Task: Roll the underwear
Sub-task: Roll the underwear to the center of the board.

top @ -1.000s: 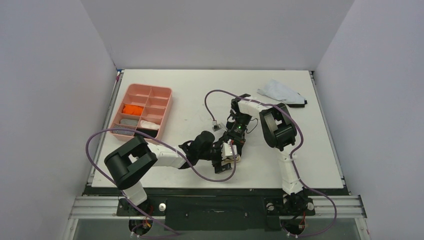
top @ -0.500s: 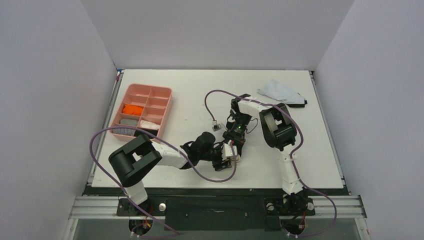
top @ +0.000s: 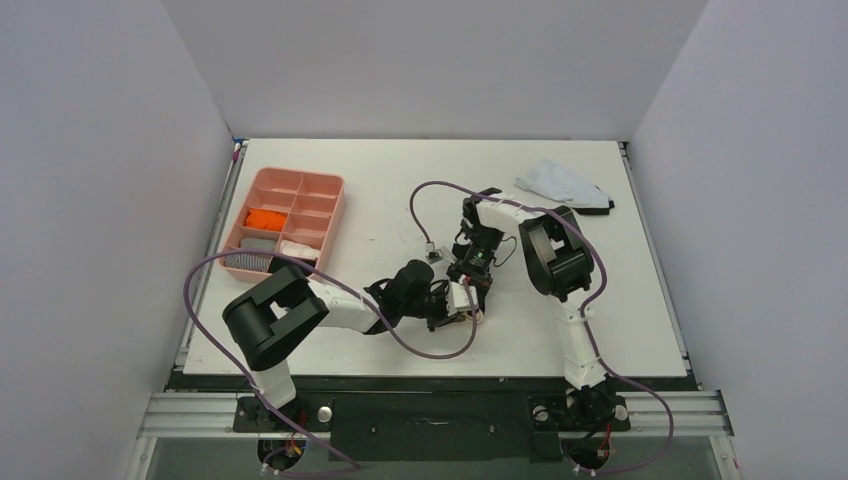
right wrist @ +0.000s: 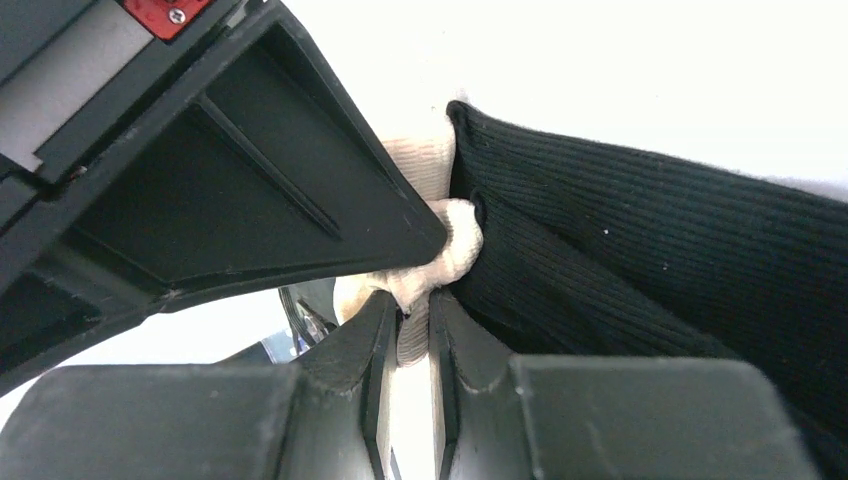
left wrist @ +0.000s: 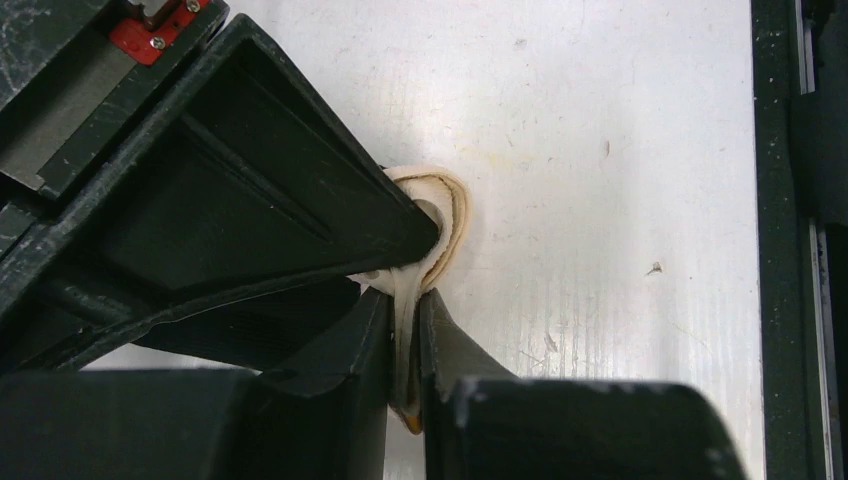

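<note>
White table (left wrist: 650, 150) | left jaws pinch beige waistband (left wrist: 453, 210) | right jaws likewise, seemingly | black underwear (right wrist: 650, 250) shows at right wrist, not left

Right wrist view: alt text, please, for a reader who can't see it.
The right gripper is shut on the beige waistband of the black underwear, whose ribbed fabric fills the right side. White table shows behind.
</note>
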{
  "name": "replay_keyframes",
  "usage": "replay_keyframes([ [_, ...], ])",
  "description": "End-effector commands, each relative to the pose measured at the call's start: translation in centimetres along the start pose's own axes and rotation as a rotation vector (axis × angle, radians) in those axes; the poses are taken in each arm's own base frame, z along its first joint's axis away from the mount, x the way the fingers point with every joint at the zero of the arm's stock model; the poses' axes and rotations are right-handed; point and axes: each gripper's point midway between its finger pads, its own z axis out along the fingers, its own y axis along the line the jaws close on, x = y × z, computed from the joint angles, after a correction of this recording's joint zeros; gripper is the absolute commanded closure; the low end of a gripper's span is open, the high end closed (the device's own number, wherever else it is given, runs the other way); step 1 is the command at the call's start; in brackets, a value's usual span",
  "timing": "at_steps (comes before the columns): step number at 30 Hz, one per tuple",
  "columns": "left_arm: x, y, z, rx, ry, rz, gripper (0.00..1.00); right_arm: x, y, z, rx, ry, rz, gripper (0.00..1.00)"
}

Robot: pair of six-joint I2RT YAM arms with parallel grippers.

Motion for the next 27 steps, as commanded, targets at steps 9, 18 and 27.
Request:
replay_keyframes([
  [9, 1.3, -2.5, 0.5, 0.125, 0.067, -0.068, 1.0, -0.7, 0.1, -1.9, 0.031, -0.083, -0.022, 0.75],
  [18, 1.6, -2.9, 0.7, 0.166, 0.09, -0.121, 1.0, 0.1, 1.1, -4.2, 0.051, -0.116, -0.021, 0.62],
  [27, 1.9, -1.8, 1.2, 0.225, 0.122, -0.307, 1.0, 1.5, 2.4, -7.0, 0.103, -0.211, -0.008, 0.62],
])
